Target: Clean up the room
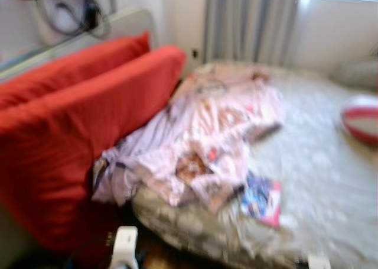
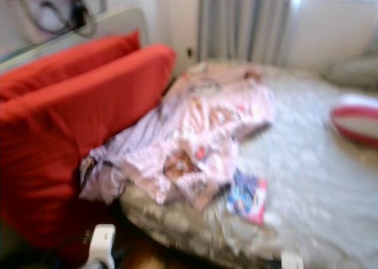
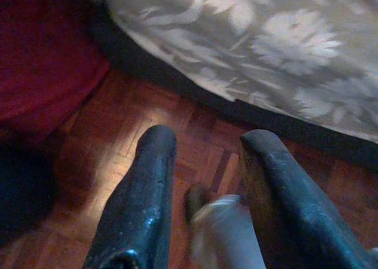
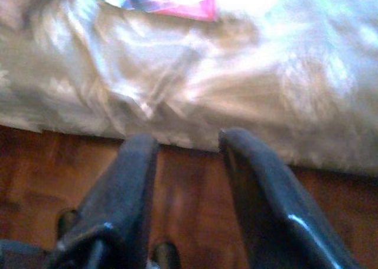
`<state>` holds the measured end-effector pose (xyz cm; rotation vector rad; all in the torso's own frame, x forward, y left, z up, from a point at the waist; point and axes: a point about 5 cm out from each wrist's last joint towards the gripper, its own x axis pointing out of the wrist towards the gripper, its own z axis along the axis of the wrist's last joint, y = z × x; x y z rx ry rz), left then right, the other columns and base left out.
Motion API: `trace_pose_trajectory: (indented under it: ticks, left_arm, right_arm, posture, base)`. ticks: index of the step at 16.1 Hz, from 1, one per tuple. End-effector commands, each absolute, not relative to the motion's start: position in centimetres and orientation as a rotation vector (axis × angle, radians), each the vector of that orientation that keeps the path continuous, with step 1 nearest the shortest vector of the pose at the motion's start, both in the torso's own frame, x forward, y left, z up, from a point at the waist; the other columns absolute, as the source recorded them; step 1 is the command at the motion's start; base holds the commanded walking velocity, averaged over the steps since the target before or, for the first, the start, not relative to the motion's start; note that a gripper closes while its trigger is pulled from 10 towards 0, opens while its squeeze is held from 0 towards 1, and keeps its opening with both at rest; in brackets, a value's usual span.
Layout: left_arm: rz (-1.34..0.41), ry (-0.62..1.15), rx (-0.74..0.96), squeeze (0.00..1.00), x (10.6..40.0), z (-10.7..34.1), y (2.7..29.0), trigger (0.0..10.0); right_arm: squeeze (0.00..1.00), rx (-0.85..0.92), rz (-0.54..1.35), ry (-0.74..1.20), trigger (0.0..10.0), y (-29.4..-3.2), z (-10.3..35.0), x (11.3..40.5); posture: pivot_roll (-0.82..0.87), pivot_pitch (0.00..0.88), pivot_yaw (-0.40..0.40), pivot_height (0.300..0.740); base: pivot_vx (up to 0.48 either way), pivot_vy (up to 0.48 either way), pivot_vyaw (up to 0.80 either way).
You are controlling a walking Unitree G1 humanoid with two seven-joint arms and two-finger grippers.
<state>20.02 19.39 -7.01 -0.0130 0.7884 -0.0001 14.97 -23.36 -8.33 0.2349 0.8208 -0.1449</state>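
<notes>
Two grippers, left (image 3: 204,162) and right (image 4: 183,162), are hanging at the bed (image 1: 331,180) edge, fingers wide, empty. Be steadying first; then reach the blanket (image 1: 201,139) near the front corner.

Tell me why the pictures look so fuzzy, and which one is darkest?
Both eye views are smeared by motion blur, so the pink blanket and red pillows look soft; bright window glare washes out the top right. The left wrist view is darkest, shadowed over the wood floor. The right wrist view is blurry, with glare on the bedspread.
</notes>
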Motion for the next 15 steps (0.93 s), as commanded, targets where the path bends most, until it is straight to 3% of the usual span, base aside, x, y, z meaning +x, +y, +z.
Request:
trace_pose_trajectory:
  ticks: [1, 8, 11, 15]
  left_arm:
    - [0.008, 0.817, -0.015, 0.0, 19.53, -7.33, 19.48, 10.0]
    - [0.007, 0.813, -0.013, 0.0, 19.57, -7.3, 19.51, 10.0]
    - [0.011, 0.801, 0.001, 0.0, 19.66, -7.2, 19.61, 10.0]
    - [0.067, 0.693, -0.102, 0.0, 19.89, -6.72, 19.49, 10.0]
  right_arm:
    - [0.0, 0.239, -0.133, 0.813, 10.0, -23.02, -8.36, 14.98]
    - [0.0, 0.246, -0.138, 0.812, 10.0, -22.99, -8.37, 14.99]
    - [0.0, 0.243, -0.139, 0.801, 10.0, -22.98, -8.32, 15.03]
    - [0.0, 0.264, -0.118, 0.734, 10.0, -22.85, -7.93, 15.4]
  posture:
    - [0.02, 0.009, -0.018, 0.74]
    - [0.02, 0.012, -0.015, 0.74]
    - [0.02, 0.014, -0.014, 0.74]
    - [0.03, 0.02, -0.011, 0.74]
  base:
    - [0.277, 0.0, 0.0]
    - [0.276, 0.0, -0.11]
    - [0.0, 0.0, -0.24]
    - [0.0, 0.0, 0.0]
